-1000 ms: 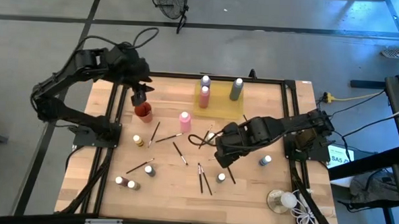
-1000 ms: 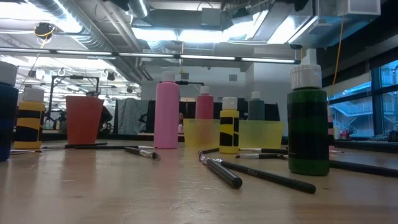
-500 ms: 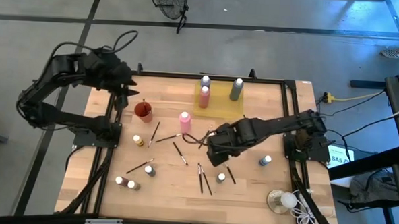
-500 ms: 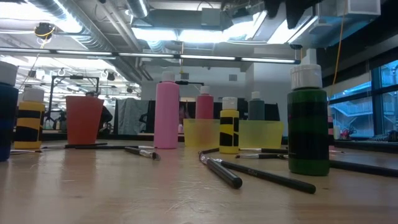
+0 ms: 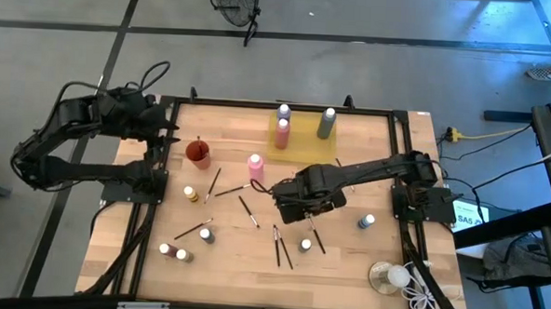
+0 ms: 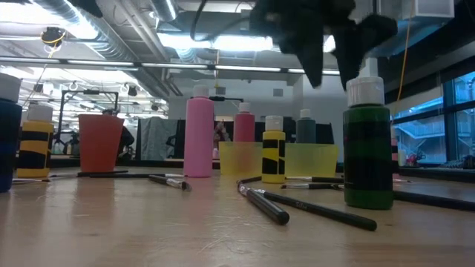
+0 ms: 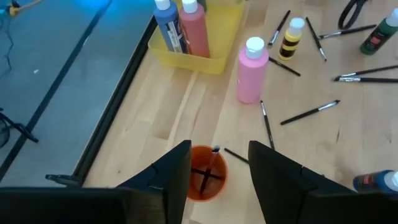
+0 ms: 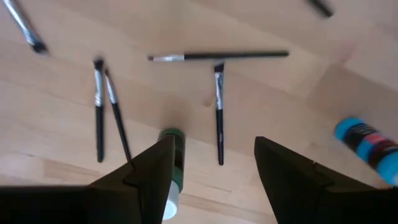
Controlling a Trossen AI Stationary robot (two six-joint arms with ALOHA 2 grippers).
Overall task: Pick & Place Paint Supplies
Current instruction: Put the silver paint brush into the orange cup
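Thin dark paintbrushes lie loose on the wooden table (image 5: 345, 269); one paintbrush (image 8: 219, 115) lies right under my right gripper (image 8: 213, 146), which points down, open and clear of it, near the table's middle (image 5: 297, 202). A green bottle (image 8: 172, 152) stands beside one finger. My left gripper (image 7: 217, 171) hangs open and holds nothing at the far left (image 5: 171, 133), above and short of the red cup (image 7: 206, 180), which holds brushes. A pink bottle (image 5: 255, 165) stands upright on the table; more bottles stand in the yellow tray (image 5: 304, 142).
Small bottles stand at the near left (image 5: 172, 252), by the cup (image 5: 190, 195) and at the right (image 5: 367, 220). A clear round dish with a white ball (image 5: 388, 276) sits at the near right corner. A black frame (image 5: 400, 179) borders the table.
My left gripper has drawn back from above the red cup toward the table's left edge. My right gripper has moved toward the table's left and come down over the loose brushes, now showing at the top of the low view. Nothing on the table has moved.
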